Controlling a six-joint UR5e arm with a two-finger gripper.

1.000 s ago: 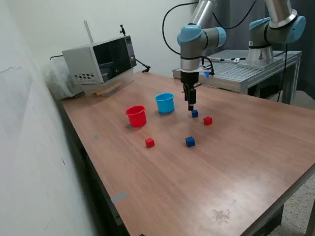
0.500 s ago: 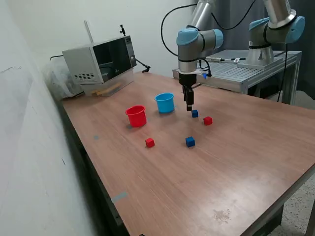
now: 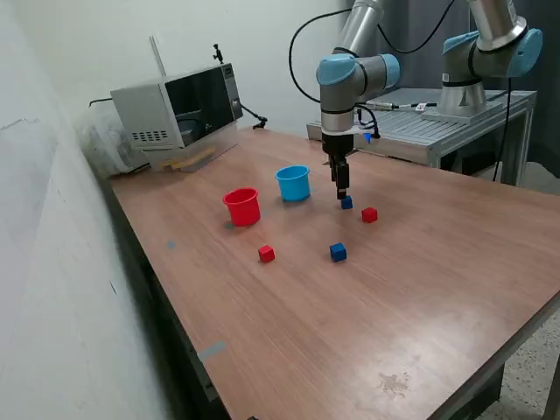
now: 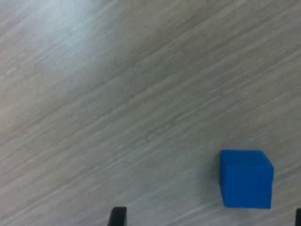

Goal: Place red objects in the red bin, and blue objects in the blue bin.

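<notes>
While your gripper (image 3: 342, 194) hangs straight down from the arm over the counter (image 3: 420, 289), it sits just above the nearer-to-cup blue cube (image 3: 347, 203), the one lying a short way to the exterior view's right of the light blue cup (image 3: 294, 183). In the wrist view you see that same blue cube (image 4: 246, 179) resting flat on the wood grain, with one dark fingertip (image 4: 117, 216) poking in at the frame edge well to one side of it and a sliver of the other at the far edge; the cube lies between them, closer to the far one, and neither touches it. So your gripper is spread wide and holds nothing.

The red cup (image 3: 242, 206) stands upright just beside the light blue cup, toward the exterior view's left, the two apart from each other. One red cube (image 3: 369, 214) lies near the blue cube under your gripper, on its right in the exterior view. The second red cube (image 3: 266, 254) rests in front of the red cup, and the second blue cube (image 3: 338, 252) lies level with it, further to the exterior view's right. All four cubes are on the counter and outside both cups. A microwave (image 3: 179, 109) stands at the far corner of the counter.
</notes>
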